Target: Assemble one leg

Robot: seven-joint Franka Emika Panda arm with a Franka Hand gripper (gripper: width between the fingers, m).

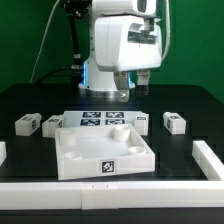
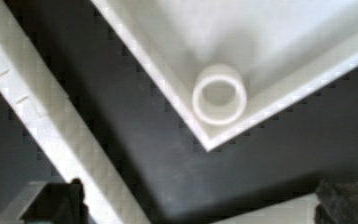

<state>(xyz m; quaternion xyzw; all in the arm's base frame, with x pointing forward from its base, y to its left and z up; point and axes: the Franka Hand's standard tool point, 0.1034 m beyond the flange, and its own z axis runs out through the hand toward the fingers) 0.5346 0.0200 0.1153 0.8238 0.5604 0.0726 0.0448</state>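
- Gripper [image 1: 124,92] hangs over the table [image 1: 185,105] toward its far edge, behind the panel [image 1: 105,150]. In the wrist view the gripper [image 2: 197,205] has its jaws spread wide with nothing between them, so it's empty.
- The wrist view looks down on one corner hole [image 2: 218,93] of the panel. No leg shows in that view.
- The leg [image 1: 141,120], my pick as the closest one, lies loose on the table just beside the end of the marker board [image 1: 100,120] on the exterior view's right.
- A second leg [image 1: 173,122] lies further toward that side edge.
- A third leg [image 1: 52,125] and fourth leg [image 1: 27,124] lie toward the opposite side edge. None looks seated in the panel.
- White rails [image 1: 205,155] run along the near edge and both side edges.
- Judged step: reach and pick. Nothing is assembled yet.
- How to do it well:
  - Centre over the leg before descending, with the jaws square to two opposite flat faces.
  - Let both fingers land together. It's a small, light block, so it will likely skid or twist if one touches first.
  - Stay clear of the marker board edge right beside it.
  - Grip low enough for a firm hold, but leave the end that goes into the hole free.
  - Lift straight up, then line up over the corner hole before pushing down.
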